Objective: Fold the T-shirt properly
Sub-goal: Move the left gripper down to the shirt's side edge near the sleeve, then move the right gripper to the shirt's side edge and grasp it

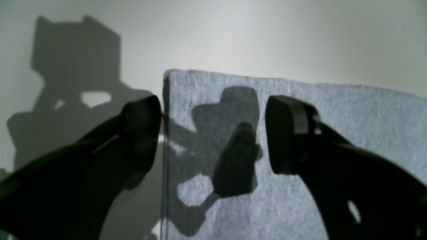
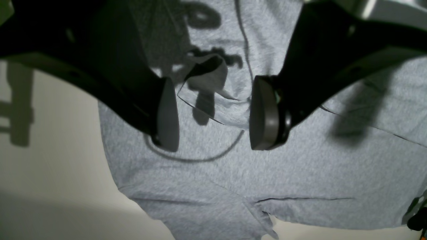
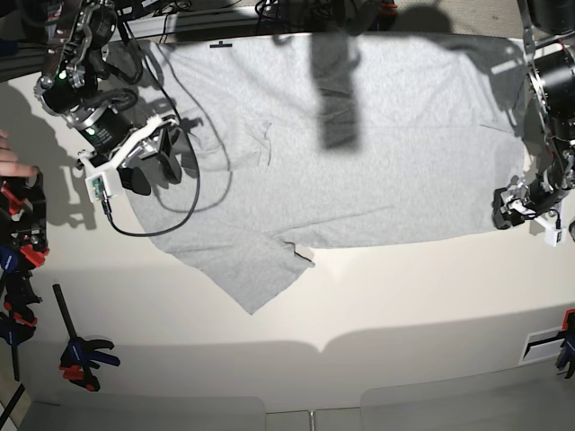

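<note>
T-shirt spread flat, cream table

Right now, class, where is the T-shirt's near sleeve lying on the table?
In the base view the sleeve points toward the table's front edge, left of centre, just below the open right gripper.

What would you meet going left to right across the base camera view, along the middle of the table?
Clamps at the table's left edge → right gripper → T-shirt → left gripper at the shirt's right edge.
</note>
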### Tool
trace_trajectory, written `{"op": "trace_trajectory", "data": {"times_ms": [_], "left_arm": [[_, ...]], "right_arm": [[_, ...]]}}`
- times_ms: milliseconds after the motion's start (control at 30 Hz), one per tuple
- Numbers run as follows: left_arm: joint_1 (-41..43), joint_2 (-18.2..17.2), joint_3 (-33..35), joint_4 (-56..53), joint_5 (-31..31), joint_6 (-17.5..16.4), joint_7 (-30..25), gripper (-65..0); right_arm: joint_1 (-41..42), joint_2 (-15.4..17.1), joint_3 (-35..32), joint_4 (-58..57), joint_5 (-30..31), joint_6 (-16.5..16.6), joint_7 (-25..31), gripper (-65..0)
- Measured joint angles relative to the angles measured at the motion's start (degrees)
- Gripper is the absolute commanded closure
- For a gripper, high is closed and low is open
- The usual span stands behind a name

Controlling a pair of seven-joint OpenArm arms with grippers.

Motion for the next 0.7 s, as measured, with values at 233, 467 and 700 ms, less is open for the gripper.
{"op": "trace_trajectory", "data": {"times_ms": [233,467,700], "left_arm": [[0.24,0.26,0.0,-0.17,-7.8,0.11,0.31,-44.6],[0.35,0.35,0.0,-0.22,-7.8,0.13,-0.96,-43.9],[0.5,0.5,0.0,-0.28,-7.34,0.15,-3.65,-20.6]], "right_arm": [[0.0,0.0,0.0,0.0,0.0,0.0,-0.22,-32.9],[0.0,0.0,0.0,0.0,0.0,0.0,-0.87,-32.9],[0.02,0.0,0.0,0.0,0.0,0.0,-0.9,-32.9]]}}
